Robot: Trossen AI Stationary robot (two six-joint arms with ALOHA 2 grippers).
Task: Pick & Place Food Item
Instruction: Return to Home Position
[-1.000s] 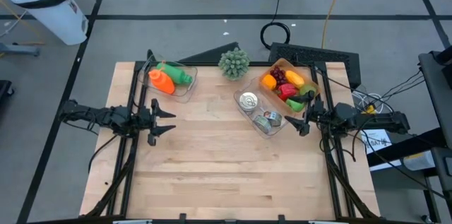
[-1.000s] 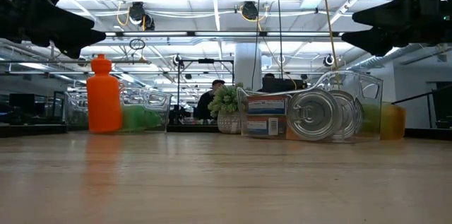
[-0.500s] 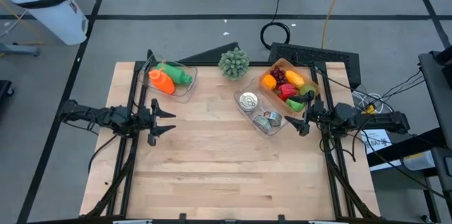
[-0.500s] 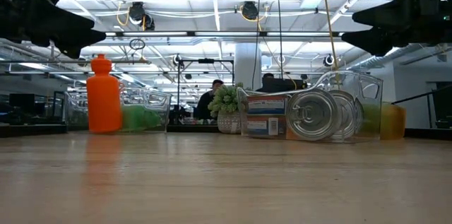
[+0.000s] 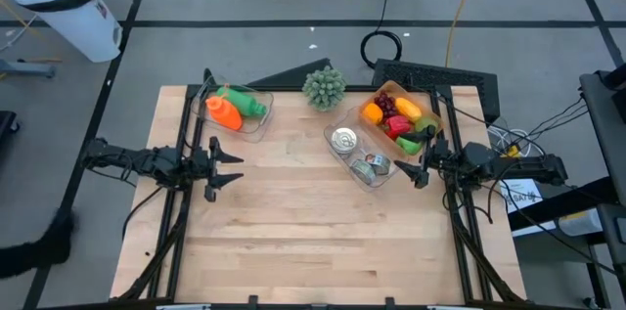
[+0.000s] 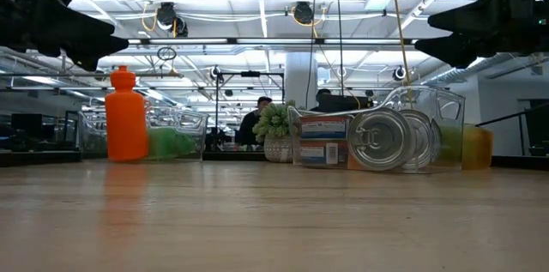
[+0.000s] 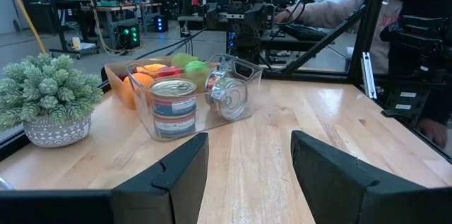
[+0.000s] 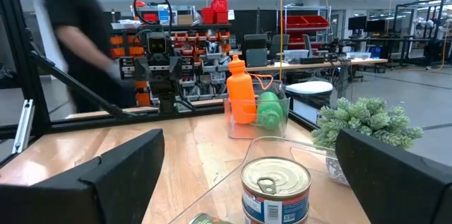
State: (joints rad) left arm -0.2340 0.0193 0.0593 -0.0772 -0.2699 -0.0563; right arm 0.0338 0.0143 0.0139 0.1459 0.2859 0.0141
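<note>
A cardboard tray of toy fruit and vegetables (image 5: 399, 114) sits at the table's far right, with a clear bin of tin cans (image 5: 358, 154) beside it. A second clear bin (image 5: 238, 110) at the far left holds an orange bottle (image 6: 126, 115) and a green one. My left gripper (image 5: 231, 163) hovers open over the table's left side, above the wood, pointing right. My right gripper (image 5: 419, 165) hovers open at the right edge, just off the can bin's near end, pointing left. In the right wrist view a can (image 8: 275, 186) stands close between the open fingers.
A small potted plant (image 5: 324, 88) stands at the far edge between the two bins. Bare wood (image 5: 313, 222) spans the middle and near half of the table. A person (image 8: 85, 33) moves past beyond the table's left side, and another shows in the left wrist view (image 7: 417, 12).
Both arms have kept still. A person has come into the high view at the lower left, on the floor beside the table.
</note>
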